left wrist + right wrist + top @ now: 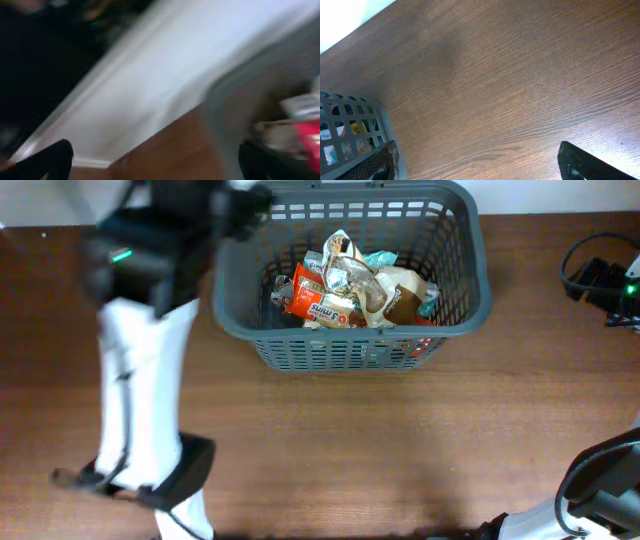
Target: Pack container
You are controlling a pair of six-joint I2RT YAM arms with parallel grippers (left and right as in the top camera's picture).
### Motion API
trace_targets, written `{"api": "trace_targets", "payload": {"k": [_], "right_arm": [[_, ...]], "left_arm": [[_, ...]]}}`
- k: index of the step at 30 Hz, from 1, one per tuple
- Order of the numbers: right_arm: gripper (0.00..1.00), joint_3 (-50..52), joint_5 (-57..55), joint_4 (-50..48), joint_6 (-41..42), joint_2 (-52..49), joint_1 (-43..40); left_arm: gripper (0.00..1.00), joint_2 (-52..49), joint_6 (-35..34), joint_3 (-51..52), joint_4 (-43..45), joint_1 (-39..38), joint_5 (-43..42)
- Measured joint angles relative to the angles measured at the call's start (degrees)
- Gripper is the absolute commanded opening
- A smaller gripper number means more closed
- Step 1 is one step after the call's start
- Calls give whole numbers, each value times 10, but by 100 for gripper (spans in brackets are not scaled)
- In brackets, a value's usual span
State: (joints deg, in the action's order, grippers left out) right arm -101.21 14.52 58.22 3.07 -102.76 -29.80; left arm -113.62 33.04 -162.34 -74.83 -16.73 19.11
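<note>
The dark grey slotted basket (455, 255) stands at the back middle of the wooden table and holds several snack packets, among them an orange one (322, 302) and a brown one (400, 298). My left gripper (243, 205) is blurred at the basket's far left corner. In the left wrist view its jaws (160, 165) are wide open and empty, with the basket's wall (225, 120) and packets (305, 117) blurred at the right. My right gripper (480, 167) is open and empty over bare wood, with the basket's corner (350, 125) at its left.
The left arm's white link (150, 390) stretches down the left side of the table. My right gripper and its black cable are at the right edge. The right arm's base (600, 490) is at the bottom right. A white wall lies behind the table.
</note>
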Motion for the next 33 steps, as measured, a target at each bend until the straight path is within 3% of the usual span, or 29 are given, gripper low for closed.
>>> {"api": "trace_targets", "payload": {"k": [6, 12, 24, 33], "right_arm": [[99, 0, 0, 0, 0, 0, 0], [99, 0, 0, 0, 0, 0, 0], [99, 2, 0, 0, 0, 13, 45], [99, 2, 0, -1, 0, 226, 136]], "left_arm": [[99, 49, -81, -6, -67, 166, 36], [99, 44, -99, 0, -89, 249, 39], [99, 44, -102, 0, -117, 261, 39], [99, 44, -102, 0, -118, 261, 39]]}}
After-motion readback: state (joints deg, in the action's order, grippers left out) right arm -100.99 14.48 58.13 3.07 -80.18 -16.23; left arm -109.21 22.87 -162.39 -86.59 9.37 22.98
